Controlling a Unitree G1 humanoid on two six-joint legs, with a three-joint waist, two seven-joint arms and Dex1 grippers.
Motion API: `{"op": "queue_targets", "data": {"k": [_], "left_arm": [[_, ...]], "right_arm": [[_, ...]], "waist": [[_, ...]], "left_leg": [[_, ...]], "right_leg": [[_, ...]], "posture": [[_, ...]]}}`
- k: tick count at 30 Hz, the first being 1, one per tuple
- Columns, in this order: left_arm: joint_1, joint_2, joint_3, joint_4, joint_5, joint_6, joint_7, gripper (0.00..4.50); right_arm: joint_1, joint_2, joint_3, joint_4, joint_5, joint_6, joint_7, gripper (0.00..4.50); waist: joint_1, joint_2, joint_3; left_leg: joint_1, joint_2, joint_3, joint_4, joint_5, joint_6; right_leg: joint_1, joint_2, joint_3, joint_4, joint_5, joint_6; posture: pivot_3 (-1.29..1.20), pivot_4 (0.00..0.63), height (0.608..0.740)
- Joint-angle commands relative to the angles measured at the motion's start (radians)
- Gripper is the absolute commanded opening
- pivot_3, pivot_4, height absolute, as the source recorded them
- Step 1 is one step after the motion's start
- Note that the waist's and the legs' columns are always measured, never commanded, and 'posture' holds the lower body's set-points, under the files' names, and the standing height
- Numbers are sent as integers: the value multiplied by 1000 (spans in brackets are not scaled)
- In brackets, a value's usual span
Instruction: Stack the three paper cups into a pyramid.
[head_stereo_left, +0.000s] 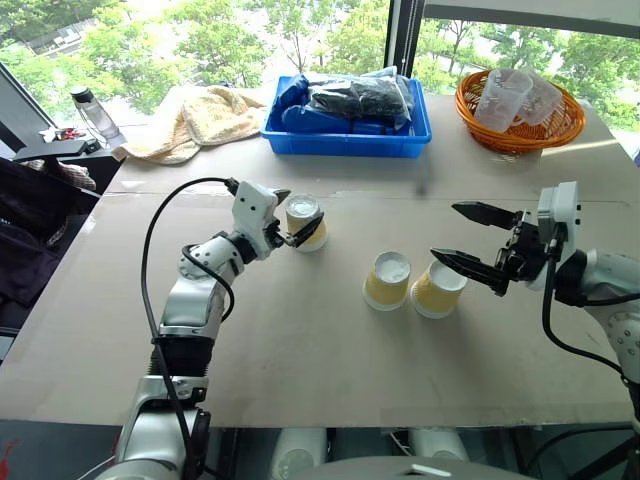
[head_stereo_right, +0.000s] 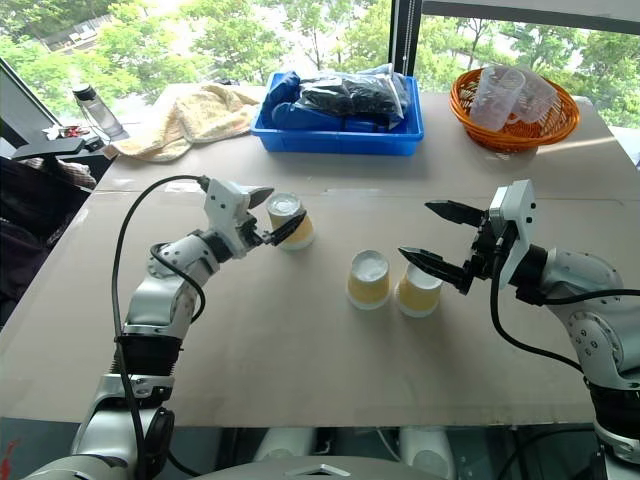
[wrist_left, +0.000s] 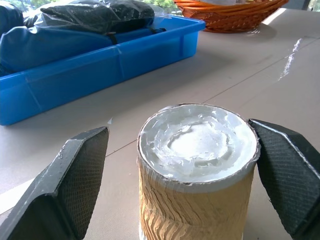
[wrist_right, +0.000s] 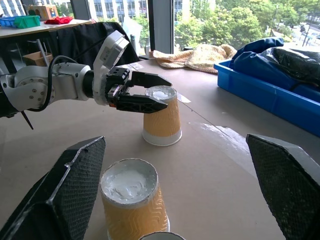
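All three cups stand upside down on my worktop, axes vertical. My left tool gapes wide around the far-left cup without gripping. My right tool is wide open, empty.

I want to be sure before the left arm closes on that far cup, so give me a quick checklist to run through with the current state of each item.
1. Left gripper jaws open: ok, they stand wide apart.
2. Lone paper cup between the left jaws: ok, one finger on each side in the left wrist view.
3. Lone cup upside down, base up, standing straight: ok.
4. Base pair of paper cups standing side by side, upside down: ok; whether they touch, cannot tell.
5. Right gripper open and off the pair: ok, its jaws are spread over the pair without gripping.
6. Blue bin and wicker basket away from the cups: ok.
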Motion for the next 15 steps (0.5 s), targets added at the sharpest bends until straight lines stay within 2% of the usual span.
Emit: {"op": "queue_targets", "data": {"k": [1,3,6,11,15], "left_arm": [[-27,-11,2,14,-15,-22,-35,4247],[-34,-16,3,22,-18,-20,-42,3745],[-45,-15,-4,32,1,-24,-44,2464],[-69,-16,-11,0,11,-29,-52,2370],[-101,-22,-27,-102,-51,13,-120,2370]], "right_arm": [[-1,5,-22,-46,16,-7,-9,4488],[0,8,-22,-53,18,-4,-15,4500],[0,11,-25,-64,28,4,-25,4500],[20,12,-51,-74,59,19,-37,4500],[54,-5,-91,-66,66,3,-5,4500]], "waist": [[0,0,0],[0,0,0],[0,0,0],[0,0,0],[3,0,0]], "left_leg": [[0,0,0,0,0,0],[-1,0,0,0,0,0],[-1,0,0,0,0,0],[-1,0,-1,0,0,0],[-2,0,-1,1,0,0]], "right_leg": [[0,0,0,0,0,0],[0,0,-1,0,0,0],[0,0,-1,0,0,0],[0,0,-1,0,0,0],[0,-1,-2,0,0,0]], "posture": [[0,150,733],[0,150,733],[0,150,733],[0,150,733],[0,150,733]]}}
